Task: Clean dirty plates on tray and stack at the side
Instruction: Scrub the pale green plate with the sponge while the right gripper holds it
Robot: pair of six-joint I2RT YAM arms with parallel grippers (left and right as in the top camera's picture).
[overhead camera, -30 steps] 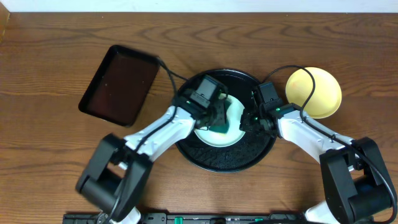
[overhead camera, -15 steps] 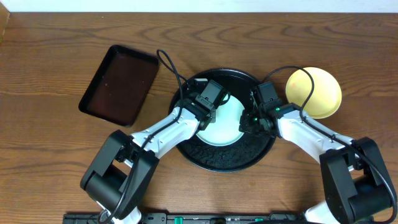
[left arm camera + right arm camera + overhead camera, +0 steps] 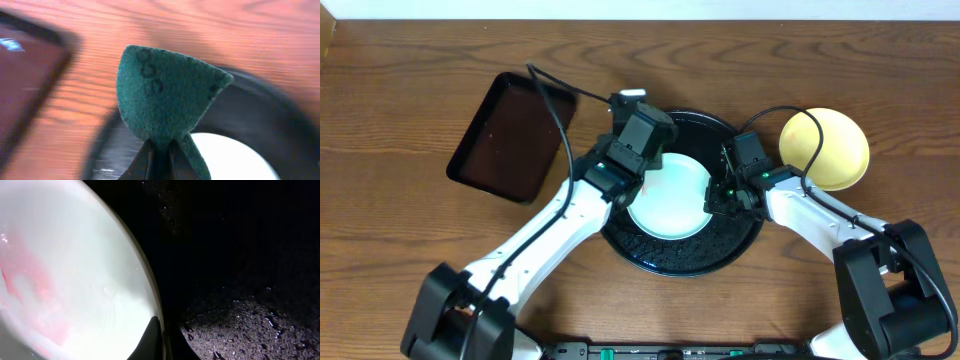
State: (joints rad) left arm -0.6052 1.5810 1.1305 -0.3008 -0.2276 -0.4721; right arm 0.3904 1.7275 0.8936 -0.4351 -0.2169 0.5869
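A pale mint-blue plate [image 3: 670, 195] lies in the round black tray [image 3: 682, 255]. In the right wrist view the plate [image 3: 75, 280] shows pink-red smears. My right gripper [image 3: 720, 195] is shut on the plate's right rim [image 3: 157, 335]. My left gripper [image 3: 638, 140] is raised over the tray's far left edge and is shut [image 3: 160, 162] on a green sponge [image 3: 160, 95], clear of the plate [image 3: 230, 160]. A pale yellow bowl [image 3: 825, 148] lies on the table to the right of the tray. I see no second mint plate.
A smaller rectangular dark tray [image 3: 510, 135] lies at the far left; it also shows in the left wrist view [image 3: 25, 75]. The tray's textured floor [image 3: 240, 320] is wet. Arm cables hang above the tray's far side.
My left gripper has lifted the sponge off the mint plate and moved up and to the far left, baring the whole plate. The right gripper has held still on the rim.
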